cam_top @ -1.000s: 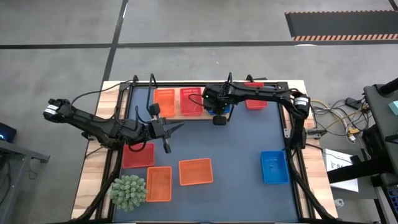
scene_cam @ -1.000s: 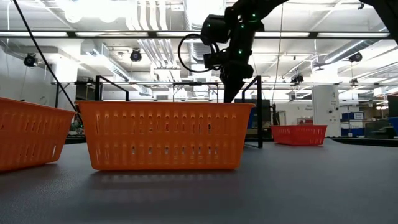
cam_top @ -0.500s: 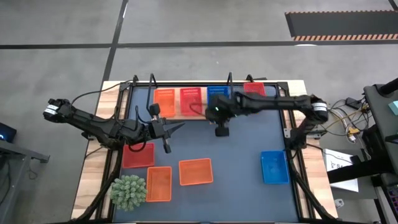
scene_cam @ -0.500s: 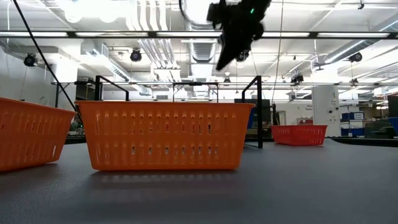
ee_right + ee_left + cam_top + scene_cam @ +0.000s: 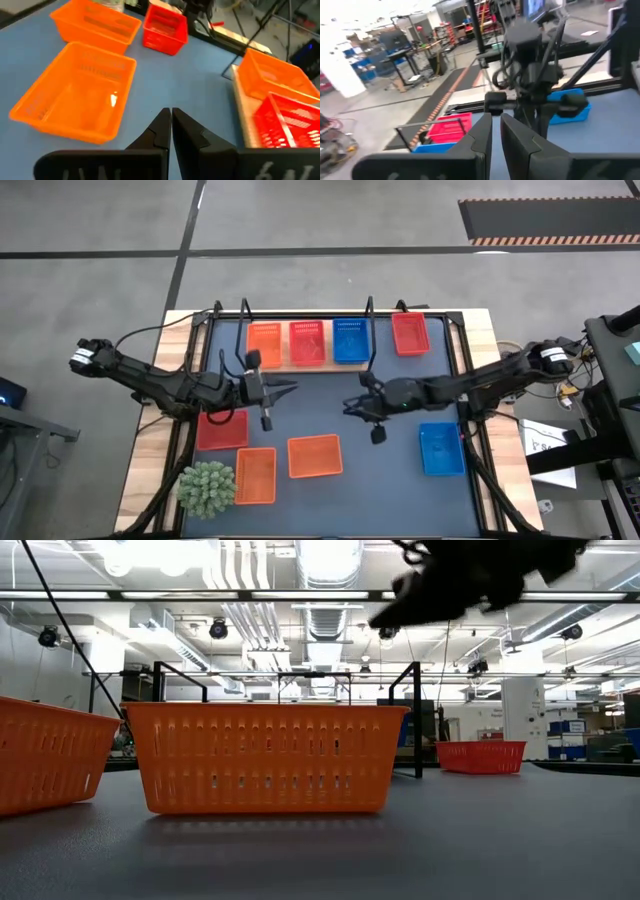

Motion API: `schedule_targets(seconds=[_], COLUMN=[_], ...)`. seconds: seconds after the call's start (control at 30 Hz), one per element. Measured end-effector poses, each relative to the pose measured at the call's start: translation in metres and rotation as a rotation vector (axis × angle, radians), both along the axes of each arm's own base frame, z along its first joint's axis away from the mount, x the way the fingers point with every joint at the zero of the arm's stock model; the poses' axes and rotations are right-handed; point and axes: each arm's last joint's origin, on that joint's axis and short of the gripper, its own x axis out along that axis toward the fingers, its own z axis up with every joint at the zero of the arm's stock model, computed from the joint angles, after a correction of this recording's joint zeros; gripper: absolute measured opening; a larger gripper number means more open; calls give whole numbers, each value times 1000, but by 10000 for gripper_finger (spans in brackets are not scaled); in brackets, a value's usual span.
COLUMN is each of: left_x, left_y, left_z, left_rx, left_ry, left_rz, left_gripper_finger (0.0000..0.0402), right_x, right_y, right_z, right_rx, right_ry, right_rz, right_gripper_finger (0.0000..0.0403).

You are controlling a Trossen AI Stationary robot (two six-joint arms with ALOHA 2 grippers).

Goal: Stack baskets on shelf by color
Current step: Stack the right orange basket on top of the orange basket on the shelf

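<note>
a: right gripper (image 5: 352,406) is off the shelf (image 5: 300,367) and out over the middle of the mat (image 5: 390,470), fingers pinched together on nothing.

b: and the blue basket (image 5: 350,340) it hung over a second ago now sits on the shelf board, third along after the orange basket (image 5: 264,345) and the red basket (image 5: 308,343).

a: so three colours have a place each. a second red basket (image 5: 410,333) lies just beyond the shelf's right end.

b: left gripper (image 5: 290,384)?

a: same spot in front of the shelf, fingers nearly together, holding nothing.

b: what's left?

a: on the mat, a red one (image 5: 222,429), two orange (image 5: 314,456) (image 5: 255,475), and a blue one (image 5: 441,448) near the right edge. the right wrist view looks at the orange pair, so i'd guess one of those is next.
</note>
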Motion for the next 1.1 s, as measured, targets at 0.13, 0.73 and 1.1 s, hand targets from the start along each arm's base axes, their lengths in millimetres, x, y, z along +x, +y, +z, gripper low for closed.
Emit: schedule_targets(seconds=[0.13,0.73,1.1], left_x=[6,52,101], left_y=[-3,-47,-89], left_z=[-9,-57,-78], left_rx=[-46,-397,-465], left_ry=[12,106,436], left_rz=[-23,-117,-118], left_gripper_finger=[22,22,22], right_x=[-11,-34,-62], right_y=[3,13,7], right_z=[-16,-17,12], right_rx=[23,-24,-36], right_ry=[-100,-34,-76], right_rz=[17,115,122], right_gripper_finger=[8,8,8])
